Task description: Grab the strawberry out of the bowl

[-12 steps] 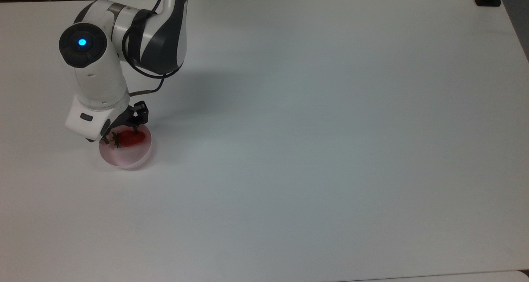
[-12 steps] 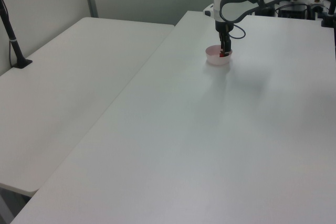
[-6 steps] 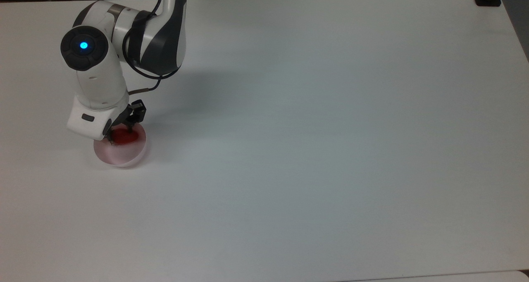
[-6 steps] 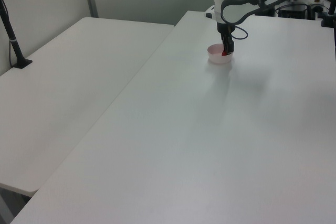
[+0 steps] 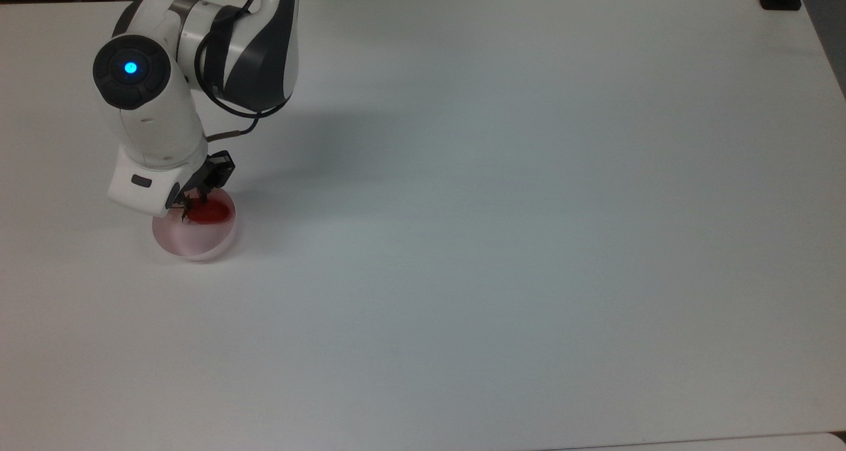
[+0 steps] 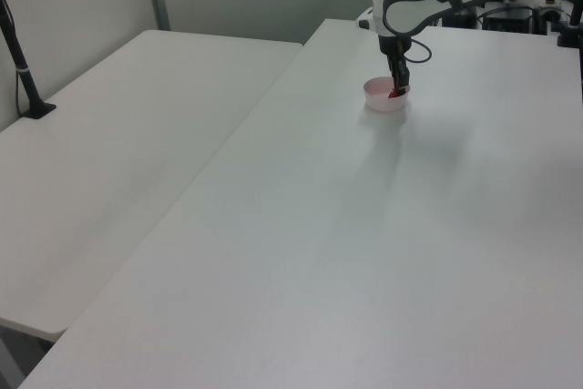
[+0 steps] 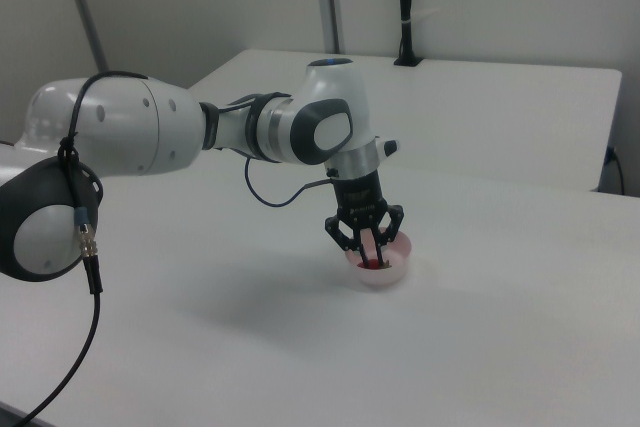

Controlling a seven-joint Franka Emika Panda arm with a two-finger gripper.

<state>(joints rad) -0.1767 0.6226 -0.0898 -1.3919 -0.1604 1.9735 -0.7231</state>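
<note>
Right view had the gripper (image 7: 369, 250) down inside the pale pink bowl (image 7: 392, 273), fingers drawn close around the strawberry (image 7: 372, 264). Top view put the strawberry (image 5: 213, 212) in the bowl (image 5: 195, 239), against the rim nearest the wrist. Step looked like the grasp itself. Next move called for a straight lift clear of the rim without dragging the bowl across the white table (image 5: 502, 239).

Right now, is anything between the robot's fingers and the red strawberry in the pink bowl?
Nothing visible. The gripper reaches down into the small pale pink plastic bowl, right at the glossy red strawberry. The white table around the bowl is bare.
</note>
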